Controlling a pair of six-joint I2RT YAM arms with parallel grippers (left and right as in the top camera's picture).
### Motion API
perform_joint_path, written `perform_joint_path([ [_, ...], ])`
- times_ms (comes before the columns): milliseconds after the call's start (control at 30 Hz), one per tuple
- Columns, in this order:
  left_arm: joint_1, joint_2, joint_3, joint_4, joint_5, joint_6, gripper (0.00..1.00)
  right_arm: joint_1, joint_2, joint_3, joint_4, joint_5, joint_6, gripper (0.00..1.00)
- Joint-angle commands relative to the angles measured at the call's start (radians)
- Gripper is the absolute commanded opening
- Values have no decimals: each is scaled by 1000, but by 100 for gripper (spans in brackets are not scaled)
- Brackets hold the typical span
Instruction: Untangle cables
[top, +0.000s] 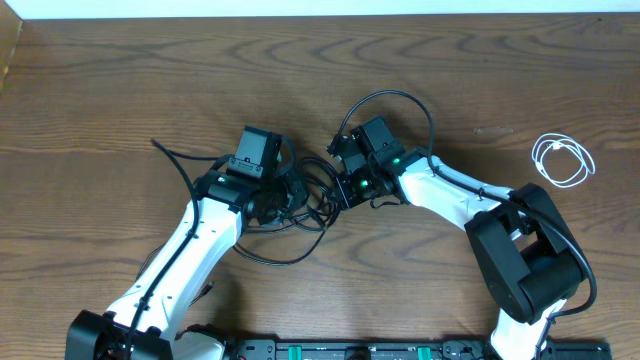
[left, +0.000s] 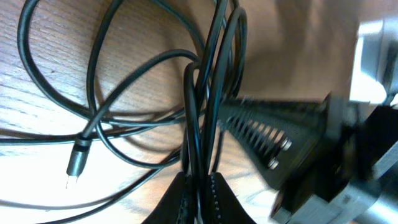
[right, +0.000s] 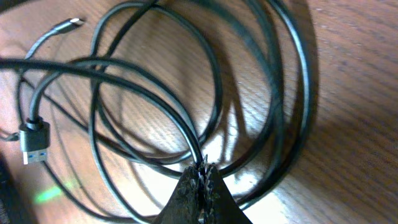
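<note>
Separation step in hand, I judge: left gripper (left: 198, 190) is clamped shut on several strands of the black cables (top: 312, 195), mid-table (top: 100, 80). Right gripper (right: 202, 182) is pinched tight on one loop, and the white cable (top: 562, 160) lies well apart. Next I need slow opposing pulls, minding the plug (right: 34, 142).

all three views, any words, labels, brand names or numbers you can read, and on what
No readable text in any view.
black cables: no print visible on the cords.
USB plug: no logo or lettering visible.
white cable: too small to tell.
left gripper and right gripper: no markings visible on either.
rail at the table's near edge: green marks, too small to read.
</note>
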Motion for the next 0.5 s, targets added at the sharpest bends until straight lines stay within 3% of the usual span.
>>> perform_joint_path([
  [0,5,-14,-5,-35,12,186,10,3,13,-2,-6,63,-21,1],
  [300,5,-14,-6,-193,-323,173,11,3,13,-2,-17,148,-22,1],
  [467,5,-14,-6,-228,-392,100,13,3,13,-2,-17,148,-21,1],
])
